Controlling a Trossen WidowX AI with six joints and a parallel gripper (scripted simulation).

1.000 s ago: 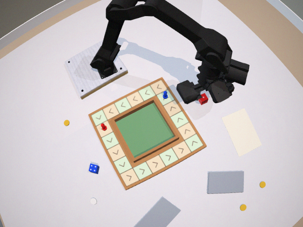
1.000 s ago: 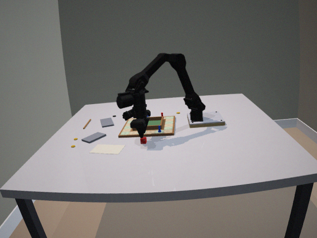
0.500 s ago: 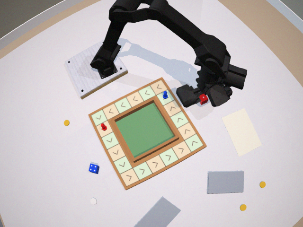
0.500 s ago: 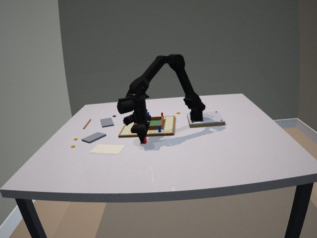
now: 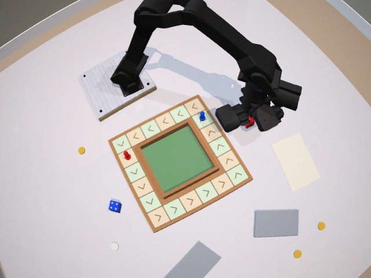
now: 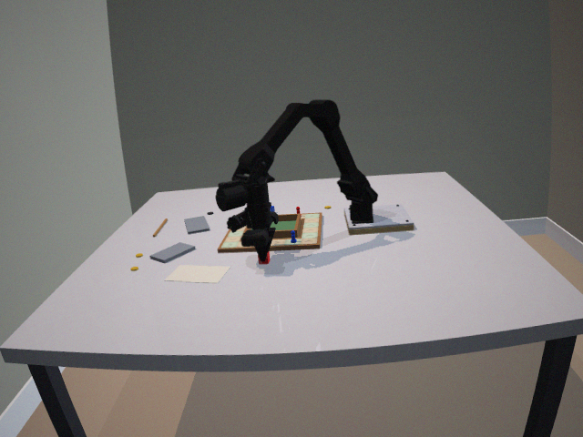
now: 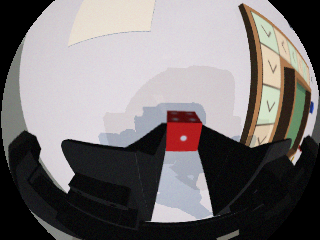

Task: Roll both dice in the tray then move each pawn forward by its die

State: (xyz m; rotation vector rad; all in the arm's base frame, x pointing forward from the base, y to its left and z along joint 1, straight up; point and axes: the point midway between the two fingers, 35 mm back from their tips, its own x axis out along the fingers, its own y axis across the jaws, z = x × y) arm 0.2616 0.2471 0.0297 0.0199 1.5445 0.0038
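My gripper (image 5: 250,120) (image 6: 262,254) (image 7: 180,128) is down at the table just off the board's right corner, and its fingers are shut on the red die (image 5: 249,123) (image 6: 264,259) (image 7: 184,132), which rests on the table. The blue die (image 5: 115,205) lies on the table left of the board and shows four pips on top. The game board (image 5: 206,193) (image 6: 311,231) (image 7: 267,74) has a ring of arrow squares around a sunken green tray (image 5: 177,158). The red pawn (image 5: 127,154) (image 6: 297,209) stands on a left-side square. The blue pawn (image 5: 202,115) (image 6: 293,237) stands on a square near the top corner.
A cream card (image 5: 295,161) (image 6: 198,273) (image 7: 120,3) lies right of the gripper. Two grey cards (image 5: 275,222) (image 5: 195,260) lie in front. Yellow tokens (image 5: 81,150) (image 5: 321,226) (image 5: 297,253) and a white token (image 5: 113,246) are scattered about. The arm's base plate (image 5: 98,86) is behind the board. A pencil (image 6: 159,227) lies far off.
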